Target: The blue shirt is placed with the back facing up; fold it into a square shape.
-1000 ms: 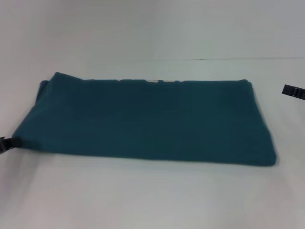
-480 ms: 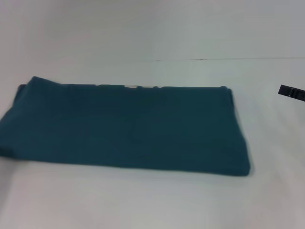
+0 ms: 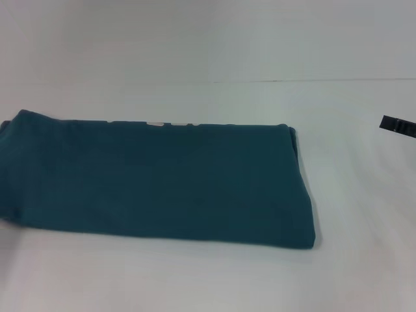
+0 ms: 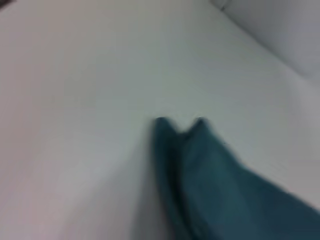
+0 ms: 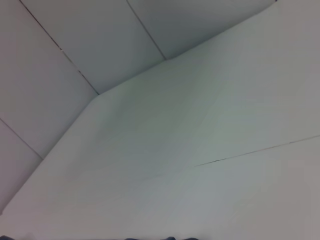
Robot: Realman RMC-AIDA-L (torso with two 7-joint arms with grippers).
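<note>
Far right, right claw (image 3: 398, 125), touching nothing.

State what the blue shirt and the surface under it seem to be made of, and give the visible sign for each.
The blue shirt: it looks like soft knit cloth, matte, with a bit of white print showing along the top edge; it lies in a flat folded stack with rounded, doubled edges. The table: it seems a smooth, hard, pale surface, perhaps laminate or a taut cover, with a dull even finish; the exact material cannot be told.

Blue shirt (image 3: 156, 182) left on table (image 3: 364, 260); right hand (image 3: 398, 125) far right.
</note>
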